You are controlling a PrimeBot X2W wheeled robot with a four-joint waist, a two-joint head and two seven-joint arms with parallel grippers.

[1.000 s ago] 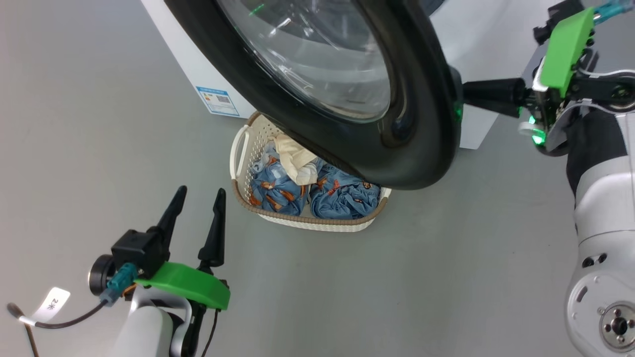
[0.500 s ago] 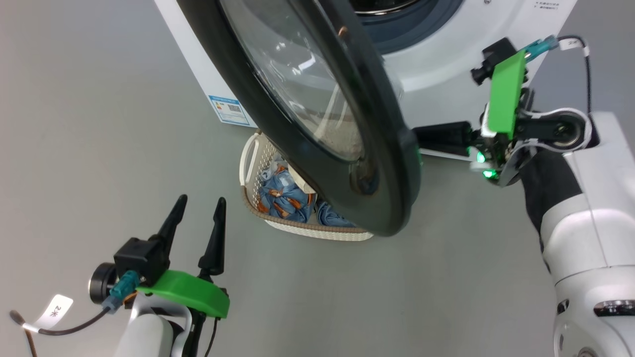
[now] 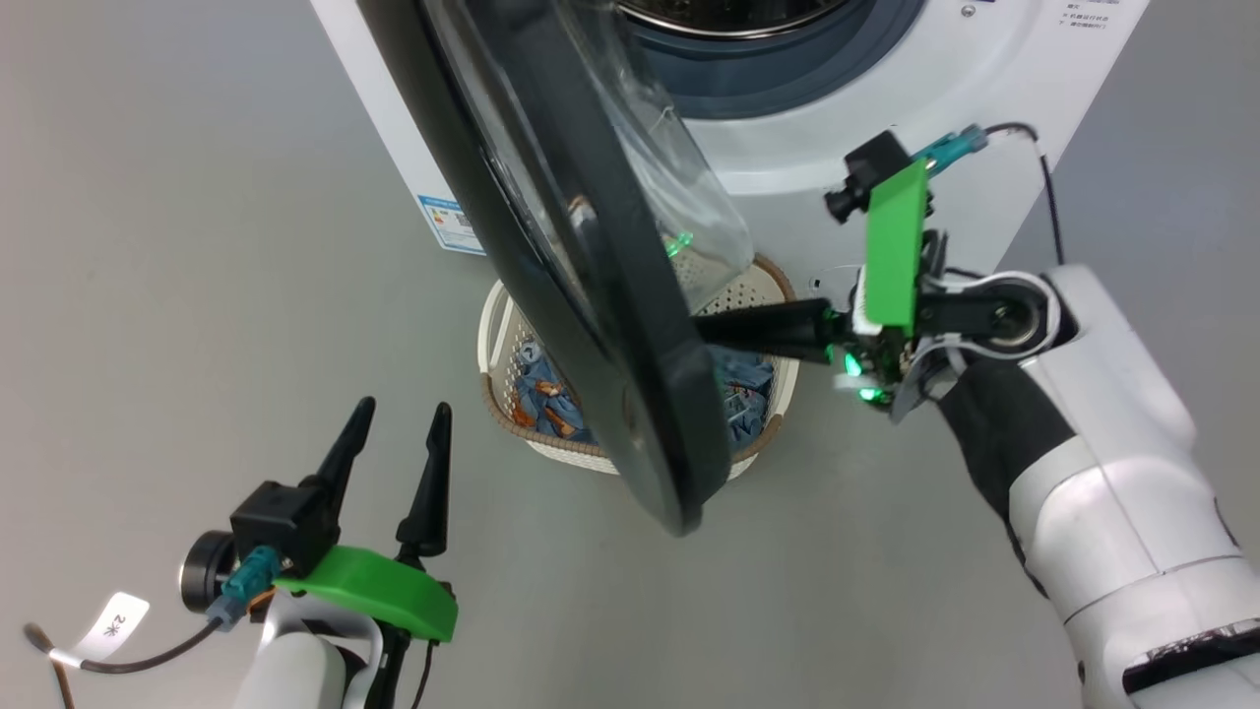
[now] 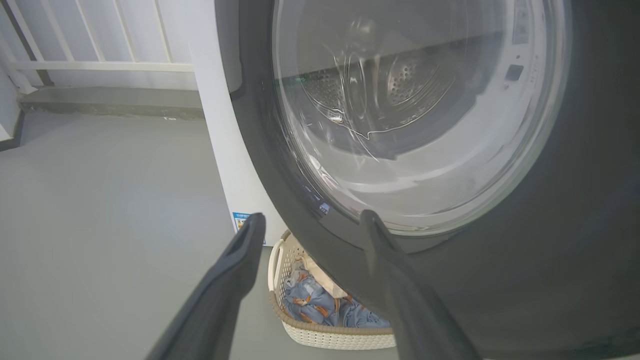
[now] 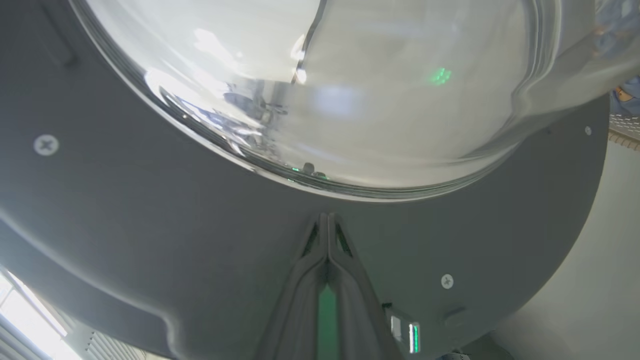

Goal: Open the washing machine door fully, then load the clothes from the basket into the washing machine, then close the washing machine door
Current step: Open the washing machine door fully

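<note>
Left end effector (image 3: 402, 406): near left, above the floor, fingers spread wide with nothing between them. It is well apart from the door, on its outer side. Door (image 3: 610, 345): partly swung out from the washing machine (image 3: 837, 148) and almost edge-on in the head view. Its long axis runs from far left down to near centre, and the glass bowl bulges right toward the drum opening. Hinge judged to be at the far-left end. Basket (image 3: 497, 335): on the floor under the door's lower edge, just in front of the machine. The clothes (image 3: 544, 406) lie in it, partly hidden by the door. Right end effector (image 3: 711, 330): fingers clenched together, holding nothing, pointing left. In the right wrist view the fingertips (image 5: 322, 240) appear to touch the door's grey inner face just below the glass. Judgement: the door lies directly left of the right end effector, which is the nearer arm. Opening fully calls for a further leftward push about the hinge. That swing heads toward the left end effector's side.
</note>
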